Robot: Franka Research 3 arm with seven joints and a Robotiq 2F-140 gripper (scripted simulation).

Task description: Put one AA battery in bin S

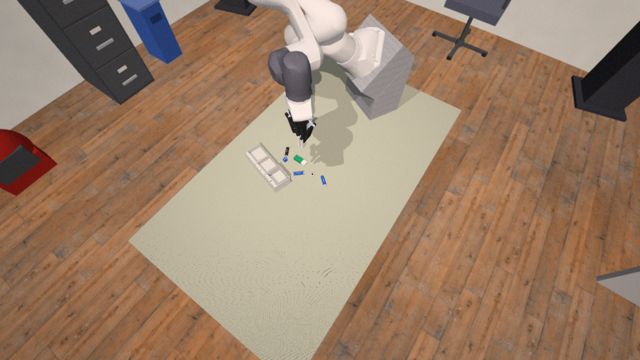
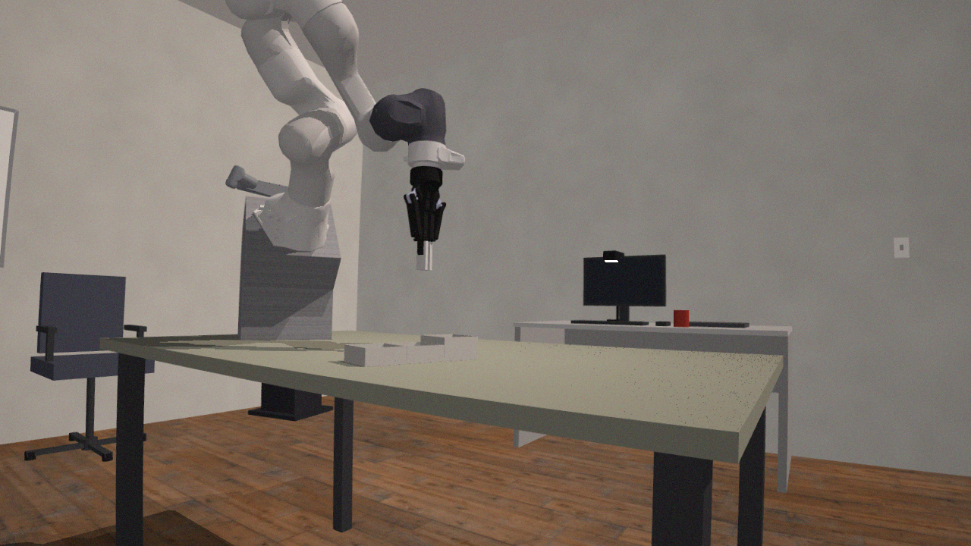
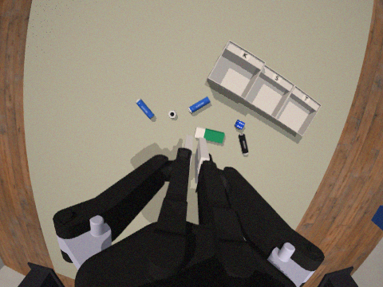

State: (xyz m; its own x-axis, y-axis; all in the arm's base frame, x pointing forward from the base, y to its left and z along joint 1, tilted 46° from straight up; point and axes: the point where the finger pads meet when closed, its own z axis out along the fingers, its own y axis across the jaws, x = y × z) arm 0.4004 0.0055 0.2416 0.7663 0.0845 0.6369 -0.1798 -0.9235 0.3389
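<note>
Two blue AA batteries lie on the table (image 1: 268,259) (image 3: 107,32). One battery (image 1: 298,172) (image 3: 199,104) lies close to the row of three grey bins (image 1: 259,170) (image 2: 380,354) (image 3: 219,60). The other battery (image 1: 323,180) (image 3: 145,108) lies farther out. The bins' marks are K, S and T. My gripper (image 1: 303,142) (image 2: 424,261) (image 3: 193,146) is shut with nothing between its fingers. It hangs high above the table, over the spot beside a green-and-white block (image 1: 300,159) (image 3: 211,135).
A small blue piece (image 1: 285,158) (image 3: 239,123) and a black stick (image 1: 287,151) (image 3: 242,143) lie between the block and the bins. A small ring-shaped piece (image 1: 312,173) (image 3: 172,114) lies between the two batteries. The robot's grey base block (image 1: 380,85) stands at the table's far end.
</note>
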